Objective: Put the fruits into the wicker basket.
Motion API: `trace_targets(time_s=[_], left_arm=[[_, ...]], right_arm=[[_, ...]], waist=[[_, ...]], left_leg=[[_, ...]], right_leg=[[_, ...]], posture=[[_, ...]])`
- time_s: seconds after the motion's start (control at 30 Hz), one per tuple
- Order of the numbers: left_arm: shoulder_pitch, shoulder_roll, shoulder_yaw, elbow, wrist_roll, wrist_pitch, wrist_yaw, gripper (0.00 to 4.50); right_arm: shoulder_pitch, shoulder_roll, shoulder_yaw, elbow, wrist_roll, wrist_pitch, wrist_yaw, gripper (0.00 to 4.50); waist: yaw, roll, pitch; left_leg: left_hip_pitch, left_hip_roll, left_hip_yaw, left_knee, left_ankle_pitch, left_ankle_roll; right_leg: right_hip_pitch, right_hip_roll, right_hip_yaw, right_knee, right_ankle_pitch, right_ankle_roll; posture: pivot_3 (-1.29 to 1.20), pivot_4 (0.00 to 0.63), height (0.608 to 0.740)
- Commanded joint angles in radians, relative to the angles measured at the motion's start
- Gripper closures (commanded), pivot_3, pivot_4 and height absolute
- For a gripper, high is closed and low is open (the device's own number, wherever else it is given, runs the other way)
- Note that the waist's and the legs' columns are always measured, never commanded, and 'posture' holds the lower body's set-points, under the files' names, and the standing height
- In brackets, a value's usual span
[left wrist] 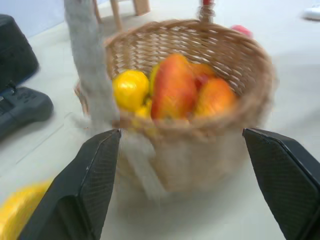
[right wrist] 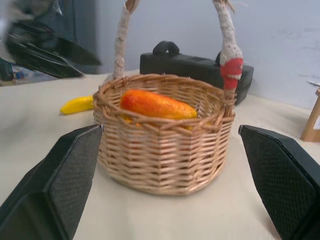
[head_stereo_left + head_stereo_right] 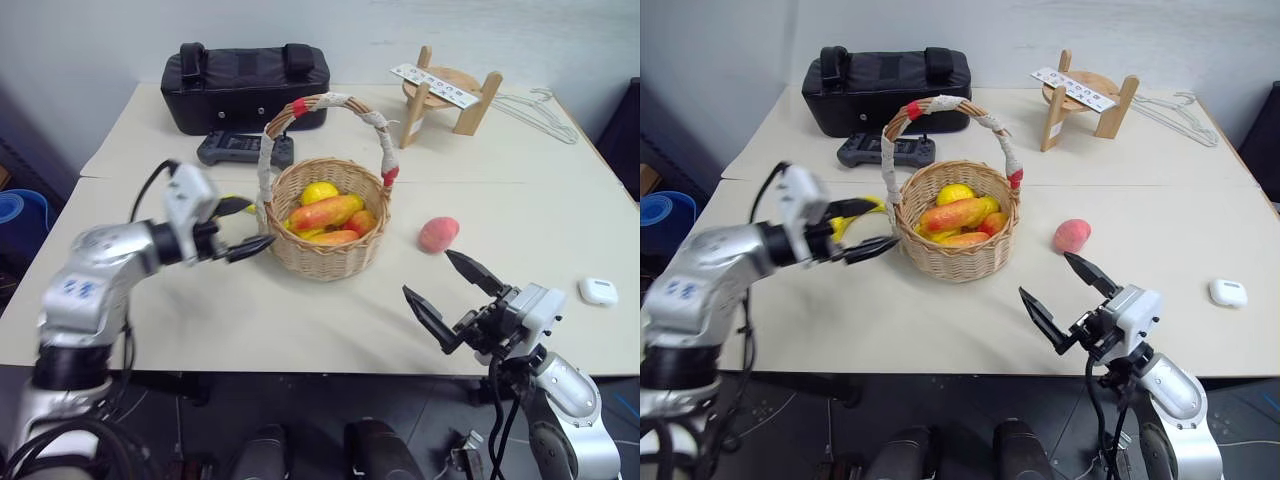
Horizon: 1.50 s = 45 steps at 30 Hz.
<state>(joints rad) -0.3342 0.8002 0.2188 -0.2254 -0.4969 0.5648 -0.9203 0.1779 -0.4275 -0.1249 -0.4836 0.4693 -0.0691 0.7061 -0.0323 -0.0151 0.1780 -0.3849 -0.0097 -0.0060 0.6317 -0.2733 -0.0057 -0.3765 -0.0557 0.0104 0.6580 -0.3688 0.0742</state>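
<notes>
The wicker basket (image 3: 325, 250) stands mid-table and holds a mango (image 3: 325, 211), a yellow fruit (image 3: 320, 191) and orange ones. A banana (image 3: 855, 212) lies on the table just left of the basket. To the basket's right, a peach (image 3: 438, 234) rests on the table. My left gripper (image 3: 255, 227) is open and empty, hovering at the basket's left wall, over the banana. Near the front edge, my right gripper (image 3: 426, 272) is open and empty, below the peach and pointing toward the basket (image 2: 165, 150).
At the back stand a black zippered bag (image 3: 245, 85), a black controller (image 3: 245, 150), a wooden stand (image 3: 445, 95) and a wire hanger (image 3: 540, 108). A white earbud case (image 3: 598, 291) lies at the right edge.
</notes>
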Motion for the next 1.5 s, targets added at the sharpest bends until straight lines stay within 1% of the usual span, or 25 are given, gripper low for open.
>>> trace_targets(time_s=[0.03, 0.13, 0.2, 0.27, 0.37, 0.47, 0.5, 0.53, 0.6, 0.67, 0.77, 0.9, 0.97, 1.03, 1.13, 1.23, 1.4, 1.5], left_arm=[[0.154, 0.055, 0.2, 0.012, -0.048, -0.01, -0.055, 0.02], [0.29, 0.055, 0.351, 0.213, 0.008, -0.093, -0.017, 0.02], [0.348, 0.042, 0.417, 0.335, 0.037, -0.164, 0.013, 0.02], [0.403, 0.016, 0.49, 0.413, 0.033, -0.195, 0.049, 0.02], [0.479, 0.0, 0.544, 0.452, 0.05, -0.231, 0.093, 0.02], [0.447, 0.006, 0.57, 0.448, 0.014, -0.193, 0.148, 0.02], [0.425, 0.011, 0.559, 0.432, 0.003, -0.163, 0.163, 0.02], [0.397, 0.014, 0.543, 0.415, -0.009, -0.135, 0.174, 0.02], [0.279, 0.034, 0.444, 0.383, -0.046, -0.038, 0.154, 0.02], [0.192, 0.046, 0.368, 0.385, -0.053, 0.016, 0.126, 0.02], [-0.057, 0.052, 0.13, 0.506, 0.058, 0.042, 0.089, 0.02], [-0.371, -0.002, -0.1, 0.729, 0.193, 0.075, 0.086, 0.02], [-0.463, -0.028, -0.159, 0.818, 0.24, 0.087, 0.091, 0.02], [-0.539, -0.067, -0.208, 0.905, 0.296, 0.076, 0.13, 0.02], [-0.586, -0.087, -0.253, 0.984, 0.358, 0.044, 0.149, 0.02], [-0.607, -0.08, -0.287, 1.059, 0.423, -0.04, 0.163, 0.57], [-0.624, -0.113, -0.275, 1.129, 0.438, -0.111, 0.144, 2.15], [-0.589, -0.131, -0.176, 1.089, 0.367, -0.295, 0.138, 3.14]], right_arm=[[0.006, -0.049, -0.001, 0.01, -0.002, -0.069, 0.106, 0.0], [0.023, -0.081, 0.022, 0.05, -0.002, -0.127, 0.204, 0.0], [0.019, -0.083, 0.042, 0.06, 0.007, -0.139, 0.235, 0.0], [0.021, -0.092, 0.073, 0.035, 0.046, -0.092, 0.261, 0.0], [0.006, -0.09, 0.086, -0.017, 0.066, -0.053, 0.237, 0.0], [-0.006, -0.076, 0.079, -0.051, 0.057, -0.045, 0.195, 0.0], [-0.007, -0.072, 0.077, -0.054, 0.052, -0.048, 0.186, 0.0], [-0.008, -0.071, 0.076, -0.056, 0.048, -0.049, 0.182, 0.0], [-0.026, -0.061, 0.067, -0.064, 0.05, -0.045, 0.156, 0.0], [-0.047, -0.057, 0.062, -0.068, 0.047, -0.044, 0.137, 0.0], [-0.103, -0.059, 0.052, -0.074, 0.032, -0.02, 0.09, 0.0], [-0.099, -0.051, 0.066, -0.076, 0.014, -0.008, 0.059, 0.0], [-0.094, -0.049, 0.069, -0.077, 0.015, 0.009, 0.04, 0.0], [-0.083, -0.042, 0.064, -0.081, 0.003, 0.015, 0.016, 0.0], [-0.071, -0.033, 0.062, -0.09, -0.01, 0.018, -0.01, 0.0], [-0.04, -0.002, 0.043, -0.103, -0.014, 0.02, -0.065, 0.0], [-0.029, 0.001, 0.032, -0.102, -0.015, 0.014, -0.081, 0.0], [-0.027, -0.004, 0.027, -0.098, -0.005, 0.026, -0.079, 0.0]], waist=[[0.004, 0.0, 0.0], [0.014, 0.0, 0.0], [0.015, 0.0, 0.0], [0.015, 0.0, 0.0], [0.014, -0.003, 0.0], [0.028, -0.006, -0.001], [0.033, -0.007, -0.002], [0.036, -0.007, -0.002], [0.049, -0.007, -0.002], [0.054, -0.008, -0.002], [0.052, -0.008, -0.002], [0.051, -0.008, -0.003], [0.039, -0.008, -0.003], [0.027, -0.008, -0.003], [0.013, -0.008, -0.002], [0.005, -0.009, -0.002], [0.008, -0.009, -0.002], [0.012, -0.009, -0.002]], left_leg=[[0.0, 0.0, 0.0, 0.0, -0.002, 0.003], [0.0, 0.0, -0.003, 0.001, -0.002, 0.004], [0.001, 0.0, -0.003, 0.0, -0.002, 0.004], [0.001, 0.0, -0.003, 0.0, -0.003, 0.004], [0.001, 0.0, -0.003, 0.0, -0.003, 0.005], [0.0, 0.0, -0.004, 0.0, -0.003, 0.005], [0.0, 0.0, -0.005, 0.0, -0.003, 0.005], [0.0, 0.0, -0.004, 0.0, -0.003, 0.004], [-0.001, 0.0, -0.004, 0.0, -0.003, 0.004], [-0.002, 0.0, -0.004, 0.0, -0.001, 0.004], [-0.002, 0.0, -0.002, 0.0, -0.001, 0.004], [-0.004, 0.0, -0.001, 0.0, -0.001, 0.003], [-0.005, 0.0, 0.001, 0.0, -0.001, 0.003], [-0.005, 0.001, 0.003, 0.0, -0.001, 0.004], [-0.004, 0.001, 0.004, 0.001, -0.001, 0.004], [-0.004, 0.002, 0.004, 0.001, -0.001, 0.004], [-0.002, 0.002, 0.004, 0.003, -0.001, 0.003], [-0.002, 0.002, 0.004, 0.004, -0.001, 0.003]], right_leg=[[0.0, -0.001, -0.001, 0.0, 0.0, 0.0], [0.002, -0.003, -0.004, -0.001, 0.0, -0.001], [0.003, -0.003, -0.004, -0.001, 0.0, -0.001], [0.003, -0.003, -0.004, -0.001, 0.0, -0.001], [0.003, -0.004, -0.004, -0.002, 0.0, -0.001], [0.003, -0.004, -0.006, -0.003, 0.0, -0.002], [0.003, -0.005, -0.006, -0.003, 0.0, -0.002], [0.003, -0.006, -0.008, -0.003, 0.0, -0.002], [0.004, -0.008, -0.009, -0.003, 0.0, -0.002], [0.004, -0.009, -0.009, -0.004, 0.0, -0.002], [0.004, -0.009, -0.008, -0.004, 0.001, -0.001], [0.001, -0.006, -0.009, -0.003, 0.001, -0.001], [0.0, -0.005, -0.008, 0.0, 0.001, 0.0], [0.0, -0.004, -0.008, 0.002, 0.001, 0.0], [-0.001, -0.004, -0.008, 0.002, 0.001, 0.001], [-0.001, -0.004, -0.008, 0.002, 0.001, 0.001], [-0.001, -0.004, -0.008, 0.002, 0.001, 0.0], [0.0, -0.004, -0.008, 0.003, 0.001, 0.0]], posture=[[0.0, 0.15, 0.74], [0.0, 0.15, 0.74], [0.0, 0.15, 0.74], [0.0, 0.15, 0.74], [0.0, 0.15, 0.74], [0.0, 0.15, 0.74], [0.0, 0.15, 0.74], [0.0, 0.15, 0.74], [0.0, 0.15, 0.74], [0.0, 0.15, 0.74], [0.0, 0.15, 0.74], [0.0, 0.15, 0.74], [0.0, 0.15, 0.74], [0.0, 0.15, 0.74], [0.0, 0.15, 0.74], [0.0, 0.15, 0.74], [0.0, 0.15, 0.74], [0.0, 0.15, 0.74]])
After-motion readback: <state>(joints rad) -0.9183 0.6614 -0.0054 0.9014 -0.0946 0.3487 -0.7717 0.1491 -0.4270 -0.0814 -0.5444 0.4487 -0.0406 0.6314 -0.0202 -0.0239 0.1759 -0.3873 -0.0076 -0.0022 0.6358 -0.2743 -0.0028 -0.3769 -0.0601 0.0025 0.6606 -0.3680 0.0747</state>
